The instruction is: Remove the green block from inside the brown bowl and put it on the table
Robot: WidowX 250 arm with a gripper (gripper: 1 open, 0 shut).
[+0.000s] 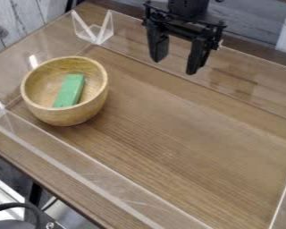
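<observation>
The pincer (179,55) is hanging wide open and holding nothing, far from the green block (71,90) lying inside the brown bowl (65,89) on the table (181,134), so reaching in crooked might be bumping the rim and tipping it.

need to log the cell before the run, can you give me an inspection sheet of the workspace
surface: brown wood-grain table, bare apart from the bowl, edged with low clear acrylic walls
job's things: green block lies flat inside the brown bowl, at the table's left side; not yet taken out
clutter: nothing seen
grippers: gripper open, pointing down, empty, hanging above the far part of the table, well right of the bowl
cables: dark looped cable at the lower left corner, off the table
surroundings: pale planked wall behind; table legs and floor below, too dim to detail
</observation>
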